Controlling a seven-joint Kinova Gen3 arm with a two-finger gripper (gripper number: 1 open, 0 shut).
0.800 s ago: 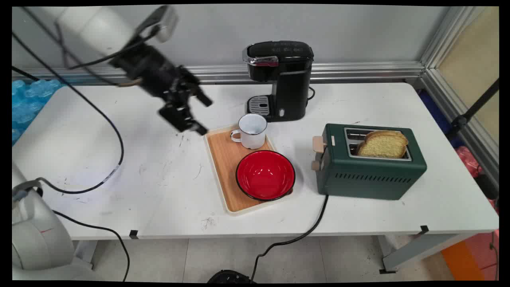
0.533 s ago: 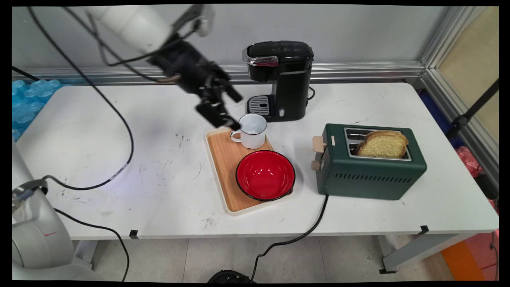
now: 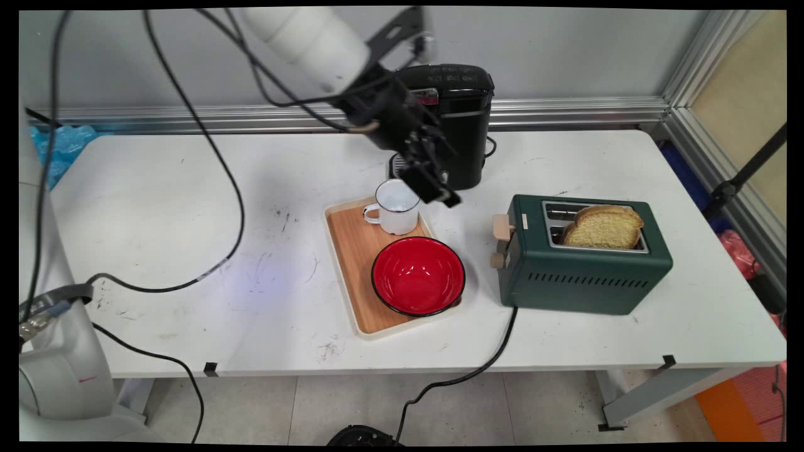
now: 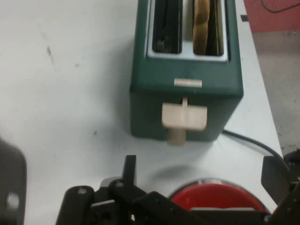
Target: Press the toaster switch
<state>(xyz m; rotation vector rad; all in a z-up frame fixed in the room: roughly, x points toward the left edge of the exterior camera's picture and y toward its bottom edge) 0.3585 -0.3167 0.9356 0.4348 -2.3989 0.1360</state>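
As you scan the main view from the left, you first meet bare white table (image 3: 157, 188) crossed by hanging black cables. Next comes a wooden tray (image 3: 350, 263) carrying a white enamel mug (image 3: 394, 207) at its far end and a red bowl (image 3: 418, 276) at its near end. The jaws hang just right of the mug, above its rim level and not touching it, in front of the black coffee machine (image 3: 465, 125) at the back. They are spread wide and hold nothing; in the hand view the two fingers stand far apart at the bottom edge. Right of the jaws, well apart across open table, sits the green toaster (image 3: 584, 276), with a slice of bread (image 3: 604, 227) standing in its nearer slot and the other slot empty. Its cream lever (image 3: 501, 227) is on the short end that faces the jaws. In the hand view the toaster's long axis runs straight away from you, lever end nearest and almost centred between the fingers, the red bowl's rim just below. The white arm enters from the upper left and slopes down to the right, wrist tilted so the jaws point down toward the toaster.
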